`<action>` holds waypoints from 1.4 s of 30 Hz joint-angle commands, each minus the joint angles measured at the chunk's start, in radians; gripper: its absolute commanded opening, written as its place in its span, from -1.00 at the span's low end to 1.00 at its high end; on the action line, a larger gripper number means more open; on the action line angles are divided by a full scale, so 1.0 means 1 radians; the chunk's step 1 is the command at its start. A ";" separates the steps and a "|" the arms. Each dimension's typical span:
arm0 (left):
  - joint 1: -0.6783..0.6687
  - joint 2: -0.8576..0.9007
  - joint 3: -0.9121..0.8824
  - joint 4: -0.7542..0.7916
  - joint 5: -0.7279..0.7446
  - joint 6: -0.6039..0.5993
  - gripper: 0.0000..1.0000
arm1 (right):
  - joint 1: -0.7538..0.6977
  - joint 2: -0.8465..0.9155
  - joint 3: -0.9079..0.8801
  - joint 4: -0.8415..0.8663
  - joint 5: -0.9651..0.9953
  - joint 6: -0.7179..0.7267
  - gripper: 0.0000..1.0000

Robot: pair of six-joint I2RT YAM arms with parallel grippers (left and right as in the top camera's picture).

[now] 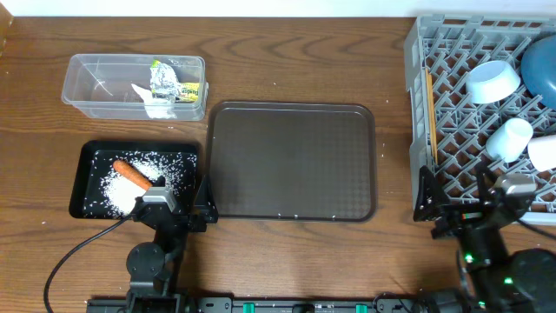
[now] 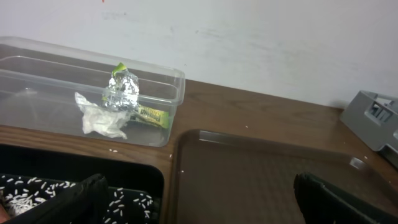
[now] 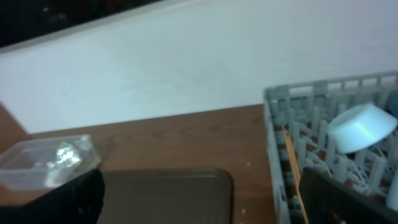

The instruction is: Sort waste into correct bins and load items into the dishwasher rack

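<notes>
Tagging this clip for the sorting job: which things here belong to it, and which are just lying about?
Job: rice, carrot, black tray; foil ball, tissue, wrapper, clear tub; bowl, cup, plate, chopsticks, grey rack; brown serving tray.
Lying about: nothing.

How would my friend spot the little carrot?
Start at the big dark brown serving tray mid-table. Left of it sits a shallow black rectangular tray sprinkled with white rice grains. The small orange carrot lies among them, the only orange thing there.
</notes>
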 commanded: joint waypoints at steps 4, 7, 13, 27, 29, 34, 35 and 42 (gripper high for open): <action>-0.004 -0.006 -0.017 -0.033 0.017 0.014 0.95 | -0.071 -0.132 -0.275 0.203 -0.073 -0.007 0.99; -0.004 -0.006 -0.017 -0.033 0.017 0.013 0.96 | -0.089 -0.177 -0.377 0.298 -0.083 -0.007 0.98; -0.004 -0.006 -0.017 -0.033 0.016 0.014 0.95 | -0.121 -0.248 -0.529 0.467 -0.048 -0.008 0.99; -0.004 -0.006 -0.017 -0.033 0.017 0.013 0.96 | -0.223 -0.287 -0.648 0.456 -0.038 -0.077 0.98; -0.004 -0.006 -0.017 -0.033 0.017 0.014 0.96 | -0.223 -0.287 -0.648 0.408 -0.039 -0.108 0.99; -0.004 -0.006 -0.017 -0.033 0.017 0.013 0.96 | -0.222 -0.287 -0.648 0.392 -0.045 -0.162 0.98; -0.004 -0.006 -0.017 -0.033 0.017 0.014 0.96 | -0.222 -0.287 -0.648 0.392 -0.045 -0.181 0.99; -0.004 -0.006 -0.017 -0.033 0.017 0.014 0.96 | -0.216 -0.287 -0.648 0.390 -0.031 -0.256 0.99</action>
